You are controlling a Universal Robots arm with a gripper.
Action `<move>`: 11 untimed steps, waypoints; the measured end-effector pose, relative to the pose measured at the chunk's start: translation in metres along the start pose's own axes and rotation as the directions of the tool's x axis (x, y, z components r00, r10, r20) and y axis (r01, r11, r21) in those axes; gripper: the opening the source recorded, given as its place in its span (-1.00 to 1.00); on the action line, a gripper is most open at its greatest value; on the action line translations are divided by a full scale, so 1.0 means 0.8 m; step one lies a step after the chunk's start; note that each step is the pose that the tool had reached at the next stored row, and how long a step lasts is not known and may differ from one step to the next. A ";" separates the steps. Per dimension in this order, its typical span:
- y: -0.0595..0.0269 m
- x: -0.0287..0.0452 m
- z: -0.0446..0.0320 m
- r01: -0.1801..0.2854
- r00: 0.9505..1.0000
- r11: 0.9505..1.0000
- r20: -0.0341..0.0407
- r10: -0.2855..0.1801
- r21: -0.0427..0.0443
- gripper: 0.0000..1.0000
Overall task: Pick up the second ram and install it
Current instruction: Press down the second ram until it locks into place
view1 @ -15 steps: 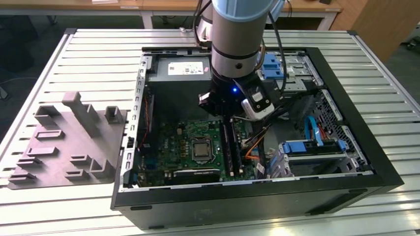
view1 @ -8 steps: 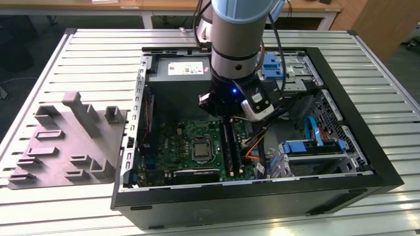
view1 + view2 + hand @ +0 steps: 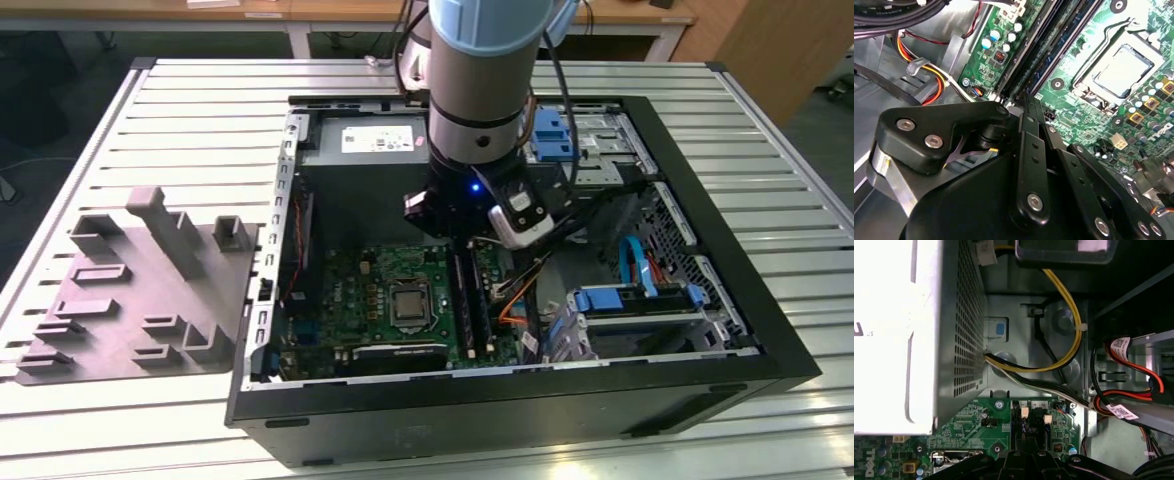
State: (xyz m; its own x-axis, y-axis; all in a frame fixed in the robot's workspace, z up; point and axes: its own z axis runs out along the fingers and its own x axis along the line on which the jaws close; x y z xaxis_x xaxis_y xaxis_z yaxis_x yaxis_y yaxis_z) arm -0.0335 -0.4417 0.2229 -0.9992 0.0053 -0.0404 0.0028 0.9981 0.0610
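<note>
While black gripper [image 3: 461,232] hovers above long black slot rails [image 3: 466,300] beside silver processor socket [image 3: 406,303] on green motherboard [image 3: 350,290], clasp unreadable; second ram apparently seated there. Judgement: press straight, evenly.

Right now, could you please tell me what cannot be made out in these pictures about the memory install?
1. Second ram: in the second wrist view the end effector covers the near end of the memory slots, so whether the stick is fully seated cannot be told.
2. Exterior view: the arm's wrist hides one end of the slots.
3. First wrist view: the slots are cut off by the picture's edge.
</note>
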 end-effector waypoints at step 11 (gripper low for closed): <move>0.000 0.0003 0.0059 0.000 1.000 1.000 0.000 0.000 -0.001 -0.80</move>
State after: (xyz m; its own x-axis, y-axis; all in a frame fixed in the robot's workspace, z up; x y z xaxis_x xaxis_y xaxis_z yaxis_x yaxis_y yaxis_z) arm -0.0336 -0.4413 0.2181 -0.9992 0.0054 -0.0403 0.0029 0.9981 0.0619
